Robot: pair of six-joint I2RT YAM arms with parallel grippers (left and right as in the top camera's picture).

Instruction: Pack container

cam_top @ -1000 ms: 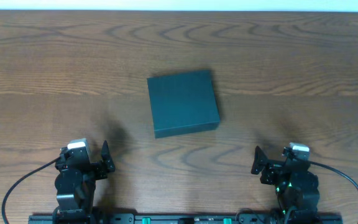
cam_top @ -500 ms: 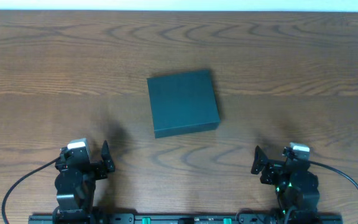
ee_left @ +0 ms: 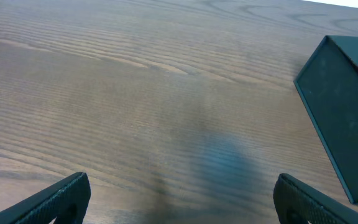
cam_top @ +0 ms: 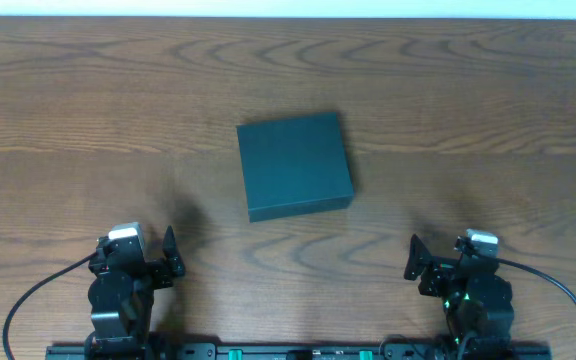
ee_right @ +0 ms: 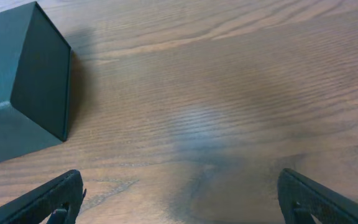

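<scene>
The container (cam_top: pixel 294 164) is a dark teal square box with its lid shut, lying flat near the middle of the wooden table. It shows at the right edge of the left wrist view (ee_left: pixel 347 106) and at the left edge of the right wrist view (ee_right: pixel 20 81). My left gripper (cam_top: pixel 168 258) sits at the front left, open and empty, its fingertips wide apart in the left wrist view (ee_left: pixel 182 202). My right gripper (cam_top: pixel 415 262) sits at the front right, open and empty, as the right wrist view (ee_right: pixel 179 199) shows. Both are well short of the container.
The brown wooden table (cam_top: pixel 488 110) spreads all around the container. A black rail (cam_top: pixel 288 351) runs along the front edge between the two arm bases. Cables loop out from each base.
</scene>
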